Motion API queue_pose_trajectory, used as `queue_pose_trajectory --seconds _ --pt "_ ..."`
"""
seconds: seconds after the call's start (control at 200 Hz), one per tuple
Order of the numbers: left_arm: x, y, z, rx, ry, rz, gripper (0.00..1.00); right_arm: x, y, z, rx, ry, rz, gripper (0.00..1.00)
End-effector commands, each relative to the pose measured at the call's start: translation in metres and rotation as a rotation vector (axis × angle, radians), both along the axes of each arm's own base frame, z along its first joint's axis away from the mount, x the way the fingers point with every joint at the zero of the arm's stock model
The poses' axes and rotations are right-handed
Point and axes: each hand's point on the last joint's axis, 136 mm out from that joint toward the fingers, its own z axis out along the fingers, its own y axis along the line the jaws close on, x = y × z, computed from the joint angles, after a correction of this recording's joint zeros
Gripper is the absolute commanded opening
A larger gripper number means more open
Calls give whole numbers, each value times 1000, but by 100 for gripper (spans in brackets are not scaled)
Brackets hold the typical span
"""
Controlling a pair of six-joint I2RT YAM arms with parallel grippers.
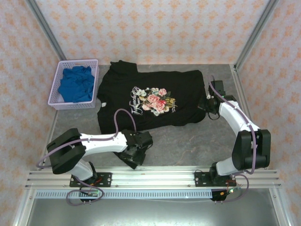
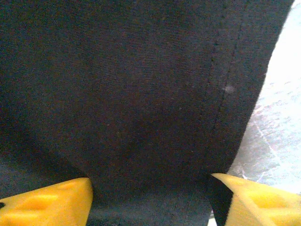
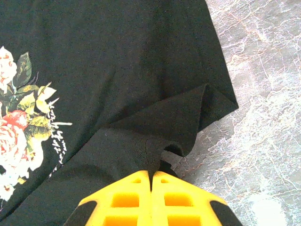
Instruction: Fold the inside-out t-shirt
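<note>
White arms with black joints, purple cables, yellow fingers

My left arm lies low, stretched to the right along the near side of the table. The left end effector has its yellow fingers spread wide. My right arm reaches forward and bends left, and the right end effector is pinched tight on the t-shirt edge.

You're looking at a grey marbled tabletop, evenly lit with soft light. The back wall and both side walls have peach wallpaper with an orange floral repeat. Aluminium posts rise from the tabletop's far corners. A slotted aluminium rail runs along the near edge, with bare sheet metal below.
</note>
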Motion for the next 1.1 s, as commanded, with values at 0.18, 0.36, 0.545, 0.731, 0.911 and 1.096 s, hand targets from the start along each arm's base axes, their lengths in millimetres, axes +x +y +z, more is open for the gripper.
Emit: queue_pose_trajectory --seconds 0.18,0.36,0.545,0.731,0.911,1.096 --pt "-17 11 -15 70 35 -24 34 0 -3 6 -34 -22 11 0" --pt "11 16 16 104 -122 -72 9 0 -6 9 -46 -27 -3 0" --pt "80 23 105 99 -490 -77 0 13 -11 47 -56 -157 -41 0" --pt "159 72 291 -12 -1057 174 0 36 -14 150 -76 -412 -39 0" --pt "149 133 459 -111 -1480 348 0 14 -17 282 -89 -685 -34 0" --pt "95 172 572 -224 -1677 333 0 -64 -31 392 -157 -912 -55 0"
